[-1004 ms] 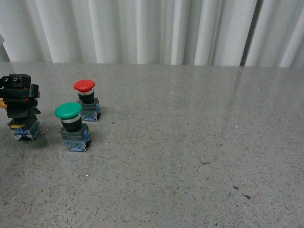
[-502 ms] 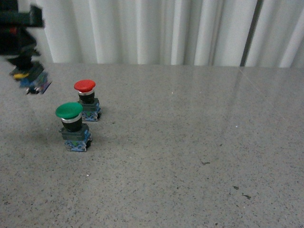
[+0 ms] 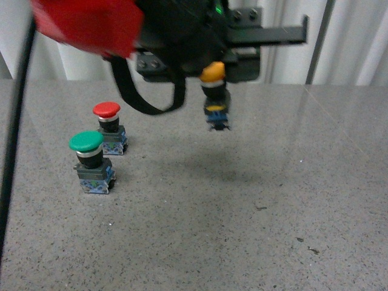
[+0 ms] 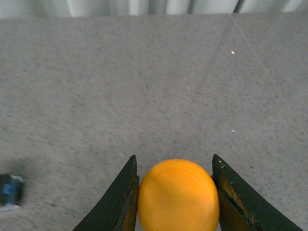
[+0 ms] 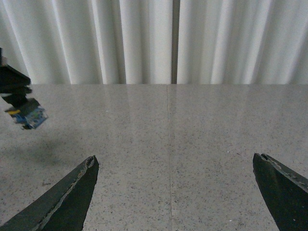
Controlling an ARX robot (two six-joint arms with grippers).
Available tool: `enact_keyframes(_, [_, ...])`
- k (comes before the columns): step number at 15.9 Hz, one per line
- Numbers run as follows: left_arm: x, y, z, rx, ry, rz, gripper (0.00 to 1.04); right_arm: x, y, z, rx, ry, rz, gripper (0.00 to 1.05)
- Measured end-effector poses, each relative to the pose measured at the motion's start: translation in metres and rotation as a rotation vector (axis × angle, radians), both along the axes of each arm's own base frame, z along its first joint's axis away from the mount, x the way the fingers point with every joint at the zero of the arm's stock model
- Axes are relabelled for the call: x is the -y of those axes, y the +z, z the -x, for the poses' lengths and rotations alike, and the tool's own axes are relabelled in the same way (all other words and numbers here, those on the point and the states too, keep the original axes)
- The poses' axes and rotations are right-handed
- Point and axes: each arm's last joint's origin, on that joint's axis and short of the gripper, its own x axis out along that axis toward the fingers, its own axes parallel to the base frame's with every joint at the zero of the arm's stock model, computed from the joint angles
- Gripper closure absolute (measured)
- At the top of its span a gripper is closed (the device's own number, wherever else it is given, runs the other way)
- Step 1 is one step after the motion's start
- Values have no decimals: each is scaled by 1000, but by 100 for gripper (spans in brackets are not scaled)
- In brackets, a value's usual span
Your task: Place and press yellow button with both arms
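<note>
front view: the left arm (image 3: 163,36), blurred, with its red cover (image 3: 85,24), now fills the top of the frame. the yellow button (image 3: 215,100) hangs from it over the middle of the table (image 3: 273,200), clear of the surface. a second ago it stood at the far left, beside the green button (image 3: 86,143) and red button (image 3: 107,110). the carry is under way; placing and pressing remain. the fingers are hard to make out here.

left wrist view: the left gripper (image 4: 174,160) is clamped on the yellow cap (image 4: 178,195), a jaw at each side. the button's body is hidden beneath. a blue object (image 4: 9,190), cut off at the frame edge, cannot be identified.

right wrist view: the right gripper (image 5: 174,162) is spread wide and empty. the carried button's blue base (image 5: 30,117) shows far off, its cap hidden.
</note>
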Motion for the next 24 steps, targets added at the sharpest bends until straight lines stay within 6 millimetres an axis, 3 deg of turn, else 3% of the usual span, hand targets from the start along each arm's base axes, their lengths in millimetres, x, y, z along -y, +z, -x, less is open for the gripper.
enact_keyframes(3, [24,-11,4,-42,42,38,66,0,0,0,0,0,0,7])
enact_keyframes(11, [25,-46,-5,-146,136,-9,66,0,0,0,0,0,0,7])
enact_keyframes(15, [24,-45,-18,-153,163,-30,66,0,0,0,0,0,0,7])
enact_keyframes(24, [27,-47,-14,-185,133,-33,67,0,0,0,0,0,0,7])
